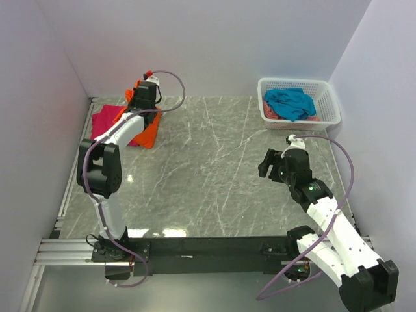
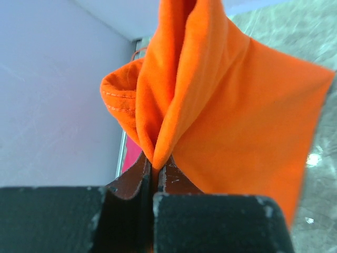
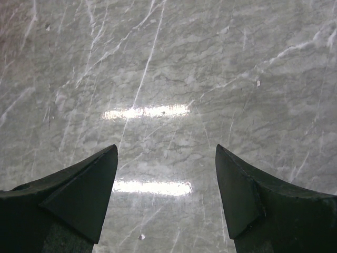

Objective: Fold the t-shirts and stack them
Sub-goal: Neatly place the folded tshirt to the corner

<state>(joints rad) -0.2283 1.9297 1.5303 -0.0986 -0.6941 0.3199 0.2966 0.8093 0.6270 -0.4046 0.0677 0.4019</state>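
Left pincer [image 2: 156, 171]: clamped on a gathered fold of the bright orange cloth t-shirt [image 2: 231, 105], lifted at the tabletop's [image 1: 214, 169] far left corner, just beside the magenta-pink cloth t-shirt [image 1: 104, 123]. Right pincer [image 3: 166, 153]: open, empty. Advice: lower the orange squarely onto the pink, edges aligned, before releasing.

Glossy marble table [image 3: 168, 63], soft cloth t-shirts [image 2: 237, 121]

The grey marbled table [image 1: 214, 169] spreads beneath the right fingers [image 3: 84, 200]. A magenta-pink t-shirt [image 1: 104, 123] lies flat below the left fingers [image 2: 131, 182], with the hanging end of an orange t-shirt [image 1: 148, 133] resting beside it. A white basket [image 1: 328, 107] stands beyond the right fingers.
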